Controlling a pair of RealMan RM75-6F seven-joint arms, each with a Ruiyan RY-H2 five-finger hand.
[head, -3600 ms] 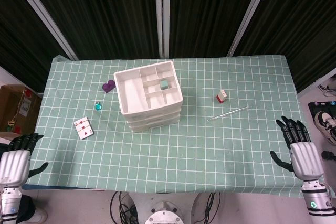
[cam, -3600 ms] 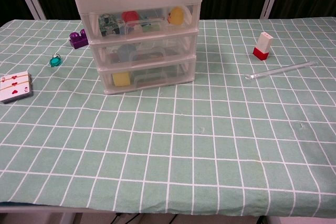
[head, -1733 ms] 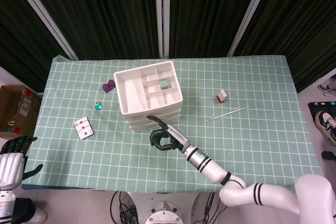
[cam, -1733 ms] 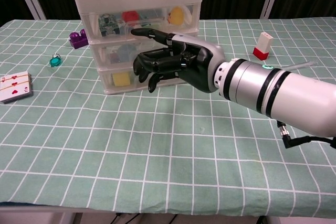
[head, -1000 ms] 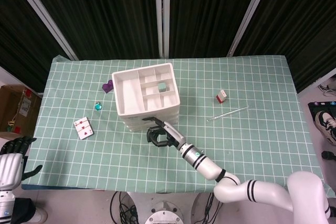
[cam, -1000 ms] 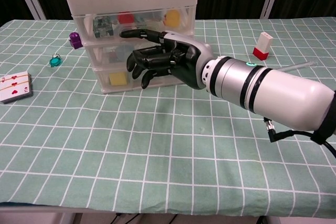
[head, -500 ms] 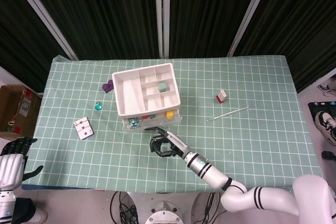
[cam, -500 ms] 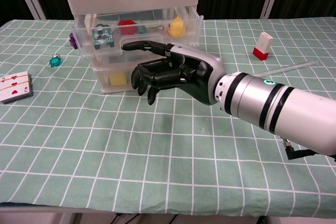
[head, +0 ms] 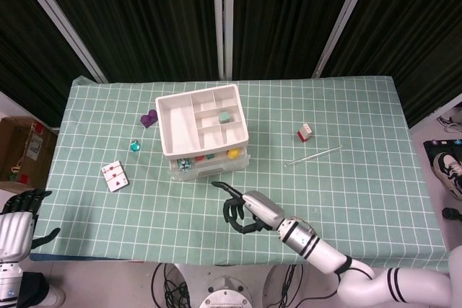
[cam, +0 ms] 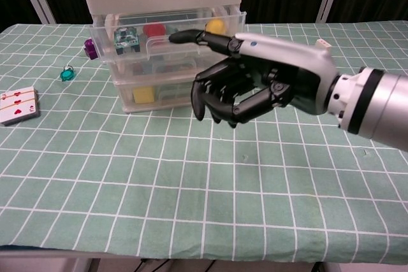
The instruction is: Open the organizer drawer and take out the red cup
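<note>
The white three-tier organizer (head: 202, 124) stands left of the table's middle, with an open compartment tray on top. Its top drawer (cam: 167, 37) is pulled partway out toward me. In that drawer the red cup (cam: 153, 29) sits between a green square piece (cam: 123, 37) and a yellow object (cam: 215, 25). My right hand (cam: 255, 87) hovers in front of the organizer, apart from the drawer. Its fingers are curled in on nothing, with one finger stretched toward the drawer. My left hand (head: 18, 225) hangs off the table's near left corner, fingers spread and empty.
Playing cards (head: 115, 176), a teal bead (head: 134, 146) and a purple block (head: 149, 117) lie left of the organizer. A red-and-white block (head: 304, 133) and a thin clear rod (head: 314, 156) lie to its right.
My right hand reached the organizer, pulled the top drawer out, then let go and drew back toward me. The organizer shifted slightly. The left hand stayed put.
</note>
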